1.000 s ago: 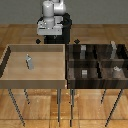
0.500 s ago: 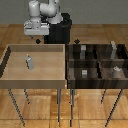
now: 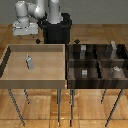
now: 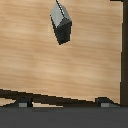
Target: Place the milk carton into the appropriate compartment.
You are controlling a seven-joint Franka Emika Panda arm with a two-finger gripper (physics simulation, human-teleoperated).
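Milk carton [image 3: 29,61] stands upright, alone in light wooden bin [image 3: 10,75], exterior view's left, untouched. Gripper [image 3: 24,31] hovers above far rim, lining up approach; fingers' state cannot tell. Divided dark bin [image 3: 95,82] waits, exterior view's right.

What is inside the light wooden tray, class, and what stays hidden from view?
Inside the light wooden tray, only the milk carton stands upright on the bare floor. The strip of floor just behind the tray's near wall is hidden in the exterior view.
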